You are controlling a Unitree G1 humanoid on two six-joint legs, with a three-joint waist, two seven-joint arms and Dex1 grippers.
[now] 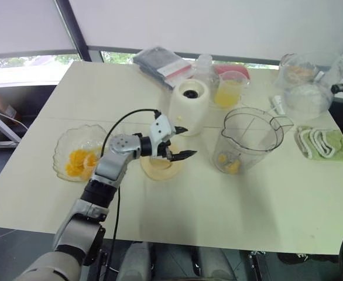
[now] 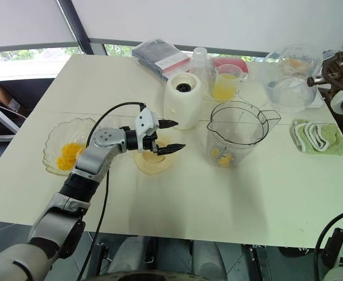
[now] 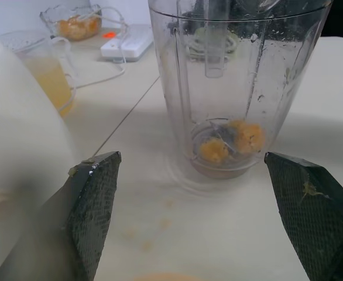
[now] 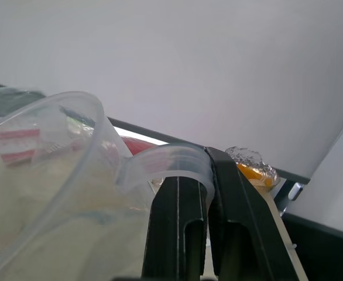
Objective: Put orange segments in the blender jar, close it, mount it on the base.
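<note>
Clear jar (image 1: 247, 137) upright w/ two orange segs (image 3: 247, 136) inside, beside white base (image 1: 189, 108).

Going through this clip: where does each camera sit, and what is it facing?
Left eye view: on the head, looking down over the table; left arm, left gripper open near the blender jar.
Right eye view: same head, same scene; right gripper at far right.
Left wrist view: along the left gripper's fingers toward the jar holding orange segments.
Right wrist view: along the right gripper's fingers, shut on a clear pitcher's handle.
Eye and left wrist views share the jar.
</note>
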